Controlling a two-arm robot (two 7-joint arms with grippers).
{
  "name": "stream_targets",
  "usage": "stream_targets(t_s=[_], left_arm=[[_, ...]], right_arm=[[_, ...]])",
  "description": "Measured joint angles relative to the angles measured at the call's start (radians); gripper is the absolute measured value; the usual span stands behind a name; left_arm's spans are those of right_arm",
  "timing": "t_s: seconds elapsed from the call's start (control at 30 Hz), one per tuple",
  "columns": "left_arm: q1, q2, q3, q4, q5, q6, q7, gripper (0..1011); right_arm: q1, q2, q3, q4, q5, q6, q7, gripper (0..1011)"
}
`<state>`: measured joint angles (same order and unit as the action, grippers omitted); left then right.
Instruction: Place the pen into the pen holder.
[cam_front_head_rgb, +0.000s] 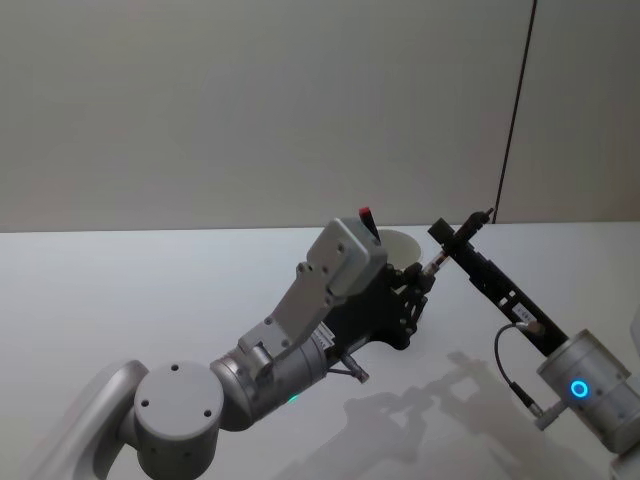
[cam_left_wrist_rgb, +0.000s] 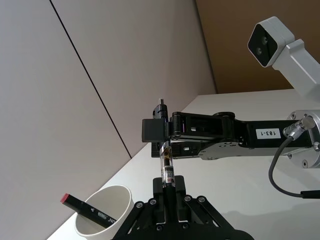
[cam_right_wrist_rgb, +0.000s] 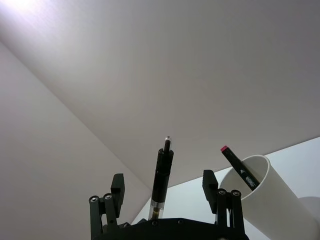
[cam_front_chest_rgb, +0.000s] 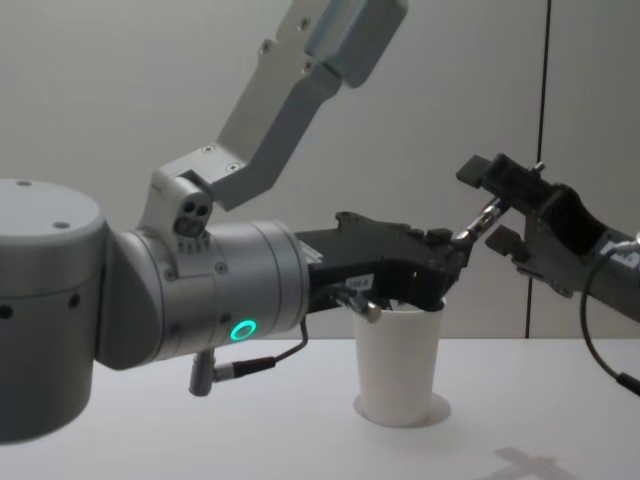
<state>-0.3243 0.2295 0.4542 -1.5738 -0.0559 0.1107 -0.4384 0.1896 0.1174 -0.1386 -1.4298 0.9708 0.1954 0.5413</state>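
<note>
Chest view: the left hand (cam_left_wrist_rgb: 169, 190), clamped on the pen (cam_left_wrist_rgb: 166, 165), hides the rim of the cup (cam_front_chest_rgb: 398, 365); the right hand (cam_right_wrist_rgb: 163, 179) gapes wide around the pen's top. A red-capped marker (cam_left_wrist_rgb: 87, 210) leans in the cup on the white counter (cam_front_chest_rgb: 500, 425), with a grey wall (cam_front_head_rgb: 250, 100) behind.

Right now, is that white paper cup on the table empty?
No, a black marker with a red cap is leaning inside the white cup.

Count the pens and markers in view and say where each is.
2. A red-capped marker leans in the white paper cup. A black pen is clamped in the left gripper, its upper part between the open fingers of the right gripper. The cup may hide more.
</note>
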Motion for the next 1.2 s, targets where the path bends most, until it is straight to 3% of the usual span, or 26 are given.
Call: stream_targets(t_s=[0.17,0.33,0.6,0.63,0.83,0.97,1.2], left_arm=[[0.000,0.000,0.000,0.000,0.000,0.000,0.000,138],[0.000,0.000,0.000,0.000,0.000,0.000,0.000,138],[0.000,0.000,0.000,0.000,0.000,0.000,0.000,139],[0.000,0.000,0.000,0.000,0.000,0.000,0.000,139],[0.000,0.000,0.000,0.000,0.000,0.000,0.000,139],[0.000,0.000,0.000,0.000,0.000,0.001,0.000,139],[0.000,0.000,0.000,0.000,0.000,0.001,0.000,139]], right_arm=[[0.000,0.002,-0.002,-0.002,0.002,-0.003,-0.001,928],[0.000,0.006,-0.006,-0.006,0.002,-0.008,-0.004,717],[-0.002,0.013,-0.009,-0.009,0.003,-0.014,-0.007,503],[-0.002,0.013,-0.009,-0.010,0.003,-0.014,-0.008,433],[-0.004,0.018,-0.010,-0.013,0.004,-0.020,-0.009,230],[-0.004,0.020,-0.012,-0.016,0.005,-0.024,-0.008,157],[-0.005,0.024,-0.015,-0.017,0.006,-0.030,-0.009,148]])
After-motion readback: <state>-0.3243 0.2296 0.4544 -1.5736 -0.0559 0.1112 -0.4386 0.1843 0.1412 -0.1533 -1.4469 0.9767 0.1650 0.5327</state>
